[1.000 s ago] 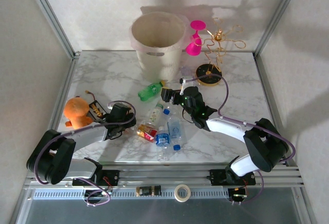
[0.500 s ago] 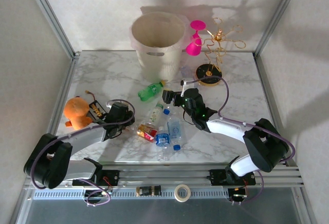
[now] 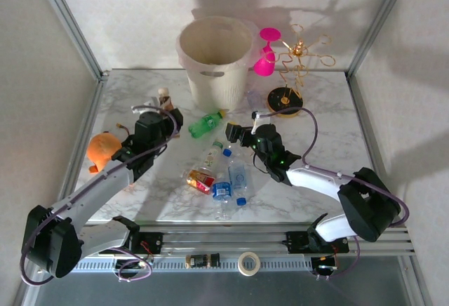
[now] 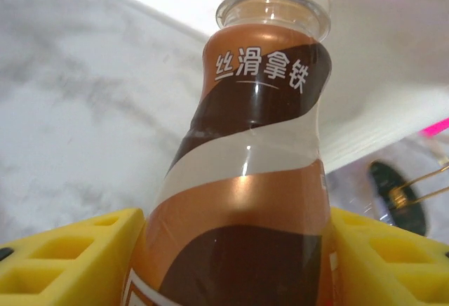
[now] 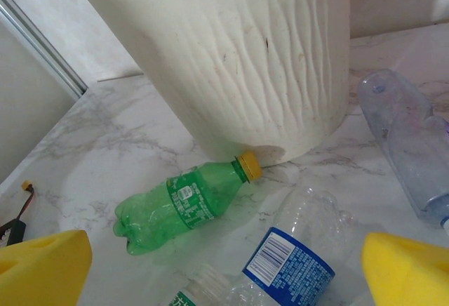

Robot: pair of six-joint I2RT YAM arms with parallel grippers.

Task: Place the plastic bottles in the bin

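The bin (image 3: 214,60) stands at the back of the table, in the same spot as before. The left arm has swung away from the orange plush toy (image 3: 102,150) and now reaches up to the left side of the bin. The left gripper (image 3: 160,111) pinches a brown bottle (image 3: 164,97) between its yellow pads (image 4: 70,257). The bottle stands up straight, just left of the bin and not in it. The right arm has hardly moved. The right gripper (image 3: 237,133) sits in front of the bin, jaws spread wide with nothing between them.

The green bottle (image 3: 205,123) lies on its side, its yellow cap close to the foot of the bin. The clear bottles (image 3: 230,180) with blue caps and the red-labelled bottle (image 3: 200,180) lie in a heap further in front of the bin, as before.

The bottom of the bin's inside is hard to see. In the left wrist view the brown bottle's lower end is cut off, so I cannot tell if it touches the table. In the right wrist view a blue-labelled bottle (image 5: 287,260) is cut off at the edge.
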